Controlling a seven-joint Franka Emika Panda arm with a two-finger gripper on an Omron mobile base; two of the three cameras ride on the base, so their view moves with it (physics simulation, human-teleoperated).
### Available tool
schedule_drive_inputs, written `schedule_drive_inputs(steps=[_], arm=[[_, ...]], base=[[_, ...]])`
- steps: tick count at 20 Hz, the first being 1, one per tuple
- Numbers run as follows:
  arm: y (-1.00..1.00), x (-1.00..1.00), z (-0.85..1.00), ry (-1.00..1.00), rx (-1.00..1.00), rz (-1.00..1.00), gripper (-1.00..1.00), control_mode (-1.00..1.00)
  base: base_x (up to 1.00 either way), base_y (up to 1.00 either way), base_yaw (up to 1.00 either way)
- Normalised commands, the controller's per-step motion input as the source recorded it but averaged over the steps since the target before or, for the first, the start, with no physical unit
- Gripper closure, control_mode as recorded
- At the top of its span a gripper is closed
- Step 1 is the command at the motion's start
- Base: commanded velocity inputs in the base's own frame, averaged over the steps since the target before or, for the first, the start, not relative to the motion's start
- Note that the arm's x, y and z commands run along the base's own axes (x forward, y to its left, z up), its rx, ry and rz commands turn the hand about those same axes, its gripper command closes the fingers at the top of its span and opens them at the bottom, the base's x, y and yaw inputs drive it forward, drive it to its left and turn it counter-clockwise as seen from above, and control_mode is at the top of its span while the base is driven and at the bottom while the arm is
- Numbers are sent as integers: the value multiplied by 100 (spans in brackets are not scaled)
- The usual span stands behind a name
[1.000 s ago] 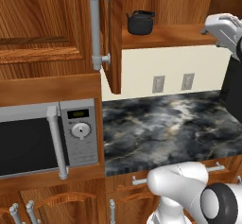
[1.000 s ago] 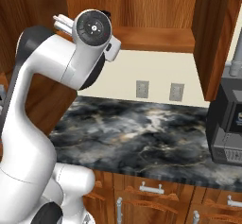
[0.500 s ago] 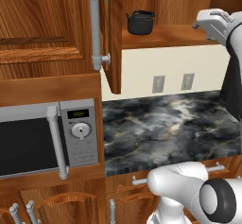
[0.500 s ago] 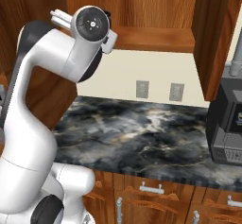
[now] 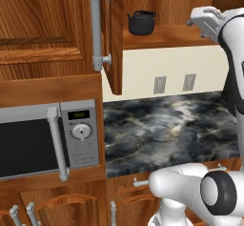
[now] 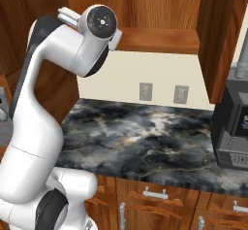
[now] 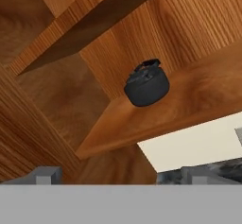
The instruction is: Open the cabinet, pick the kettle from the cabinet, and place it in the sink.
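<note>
Kettle upright; spout pointing left

White arm's hand swinging further left along the open cabinet shelf edge, closing toward the kettle, upper arm leaning further left over the counter

Cabinet: reddish-brown wood, raised-panel door swung open, seen edge-on, long vertical silver bar handle on its face. Interior exposed, wood grain back wall, bottom shelf and another shelf above it visible. Mounted above the marbled dark worktop.

Kettle: squat, round, black-grey, arched top handle, small lid knob. Upright on the cabinet shelf, toward the left side near the open door, set back from the front edge. Also seen from the hand view, centred, sitting on the shelf.
</note>
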Motion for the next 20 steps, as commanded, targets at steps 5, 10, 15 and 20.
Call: schedule_drive_inputs(steps=[5,10,15,20], arm=[[0,37,3,0,7,11,-100,-100],[1,35,0,0,6,12,-100,-100],[6,33,0,0,0,6,-100,-100],[5,32,2,0,0,2,-100,-100]], base=[[0,0,0],[0,0,0],[0,0,0],[0,0,0]])
